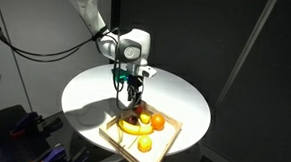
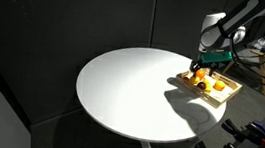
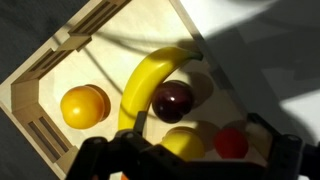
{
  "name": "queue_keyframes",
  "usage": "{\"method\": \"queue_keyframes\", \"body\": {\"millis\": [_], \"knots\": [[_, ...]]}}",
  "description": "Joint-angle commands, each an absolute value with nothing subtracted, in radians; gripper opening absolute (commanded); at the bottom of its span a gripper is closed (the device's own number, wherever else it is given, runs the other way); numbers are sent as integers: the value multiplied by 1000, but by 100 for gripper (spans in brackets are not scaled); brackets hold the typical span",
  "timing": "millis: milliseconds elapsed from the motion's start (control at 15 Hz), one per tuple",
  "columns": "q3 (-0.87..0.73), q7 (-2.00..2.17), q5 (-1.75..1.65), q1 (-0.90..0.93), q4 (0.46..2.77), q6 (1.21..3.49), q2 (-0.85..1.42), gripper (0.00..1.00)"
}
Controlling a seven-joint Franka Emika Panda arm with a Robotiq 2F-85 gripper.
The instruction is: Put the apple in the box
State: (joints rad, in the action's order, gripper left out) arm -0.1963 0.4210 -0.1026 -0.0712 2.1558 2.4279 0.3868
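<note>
The apple, small and dark maroon, lies inside the box, a shallow light wood tray, against the inner curve of a banana. My gripper hangs just above the box with its fingers spread wide and nothing between them. The apple sits just ahead of the left finger and looks free of it. In both exterior views the gripper is over the box at the table's edge. The apple shows as a dark spot below the fingers.
The box also holds an orange fruit, a yellow fruit and a brighter red fruit near my fingers. The box rests on a round white table. Dark panels stand behind it.
</note>
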Motion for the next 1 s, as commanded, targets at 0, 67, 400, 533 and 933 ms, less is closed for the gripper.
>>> {"method": "queue_keyframes", "body": {"millis": [0, 67, 400, 533, 933], "knots": [[-160, 319, -73, -66, 2221, 2385, 296, 100], [-148, 298, -68, -64, 2235, 2372, 277, 100], [-118, 281, -78, -39, 2305, 2296, 182, 100], [-110, 297, -85, -29, 2334, 2268, 142, 100], [-68, 294, -84, -6, 2416, 2204, 26, 100]]}}
